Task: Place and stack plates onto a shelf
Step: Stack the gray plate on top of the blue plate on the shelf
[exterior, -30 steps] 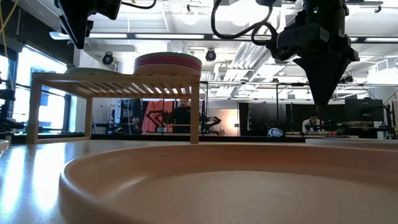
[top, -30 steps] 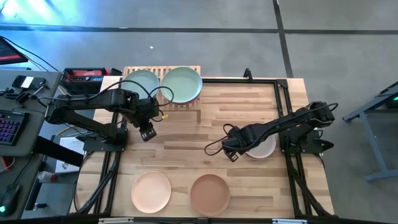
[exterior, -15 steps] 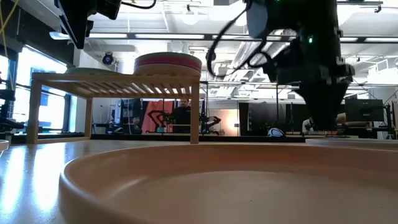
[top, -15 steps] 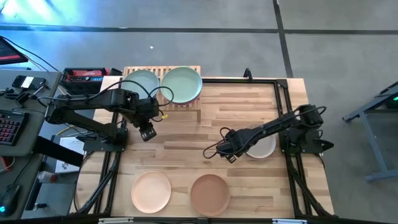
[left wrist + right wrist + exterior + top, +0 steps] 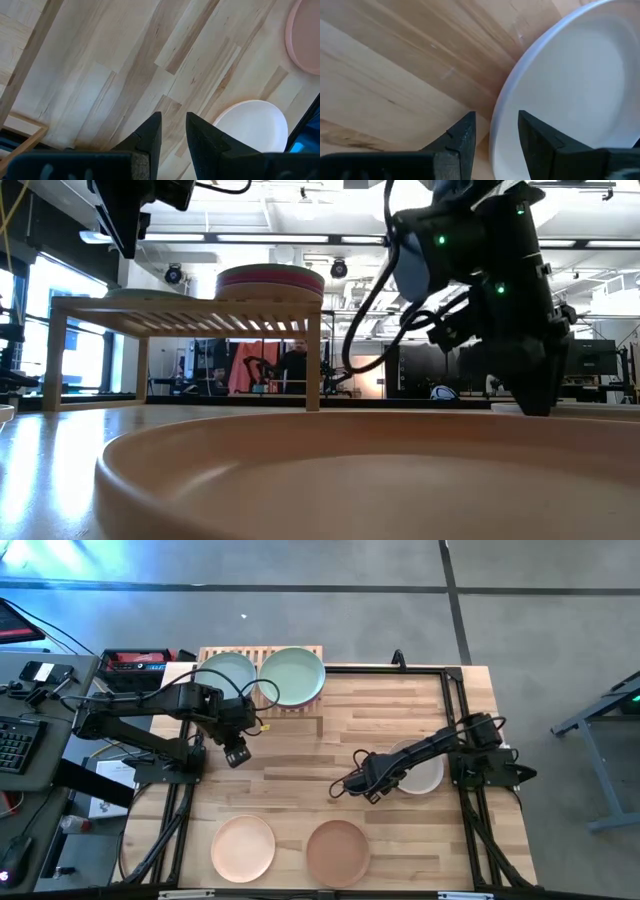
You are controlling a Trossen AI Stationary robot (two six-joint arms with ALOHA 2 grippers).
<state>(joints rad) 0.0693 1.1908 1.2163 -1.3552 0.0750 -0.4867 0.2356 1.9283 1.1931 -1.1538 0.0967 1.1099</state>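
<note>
The right gripper (image 5: 362, 784) is sitting low over the tabletop (image 5: 300, 755) right at the near-side rim of the cream plate (image 5: 424, 778), and in the right wrist view its two fingers (image 5: 462, 135) are parted with the plate's edge (image 5: 560, 95) lying in line with the gap between them, one finger over bare wood and the other over the plate's rim, so it's spread and not pinching anything yet. From the low view that arm is leaning down with its tip just about at table level beside the plate. The left gripper (image 5: 238, 752) is hanging above the table just in front of the shelf (image 5: 262, 680), holding nothing, its fingers (image 5: 150, 134) close together with only a thin slit showing. On the shelf, a single grey-teal plate (image 5: 226, 673) and a mint green plate (image 5: 293, 674) topping a stack are side by side, touching each other. A peach plate (image 5: 243, 846) and a brown plate (image 5: 337, 851) are lying next to each other at the front edge of the table, well apart from both grippers.
</note>
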